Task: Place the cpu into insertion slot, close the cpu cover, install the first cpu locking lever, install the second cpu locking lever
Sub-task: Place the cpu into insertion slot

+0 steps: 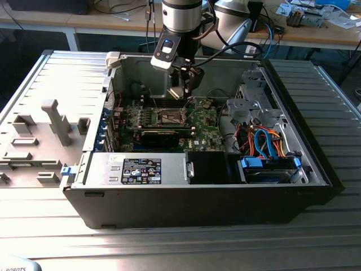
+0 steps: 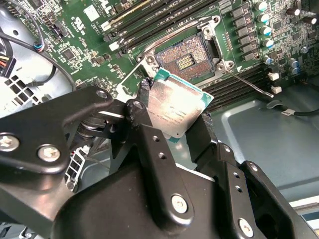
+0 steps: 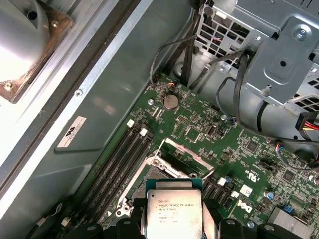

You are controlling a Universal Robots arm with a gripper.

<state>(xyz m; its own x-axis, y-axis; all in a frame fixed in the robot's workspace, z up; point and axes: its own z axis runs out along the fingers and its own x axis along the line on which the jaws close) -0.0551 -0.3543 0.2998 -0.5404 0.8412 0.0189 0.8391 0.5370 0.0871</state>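
Presently, contents of the open computer case [image 1: 316,169], read as a dial in the exterior view:

- Gripper [image 1: 183,84], one, two fingers [image 2: 202,134], hanging toward 11 o'clock. It is clamped on the edges of the chip.
- Cpu [image 2: 172,112], one, silver top, held tilted in the air, near the socket and clear of the board.
- Insertion slot [image 2: 187,59], one, bare contacts exposed, nothing seated; toward 10 o'clock from the case's middle [image 1: 171,117].
- Cpu cover [image 3: 187,154], one, swung up and open.
- Locking lever [image 2: 246,82], one thin rod that I can pick out, released; a second I cannot tell.
- Memory slots [image 3: 122,154], more than four by my count, not all vacant.
- Coin cell [image 3: 171,102], one.
- Drive cage [image 1: 251,104], one, at 2 o'clock; cable bundle [image 1: 265,144], one, at 4 o'clock.

Hazards, as I judge them: the chip rides tilted, so one corner could land first and bend contacts. A thin edge grip may slip. A wrong rotation would foul the socket keys. The raised cover could catch a finger.
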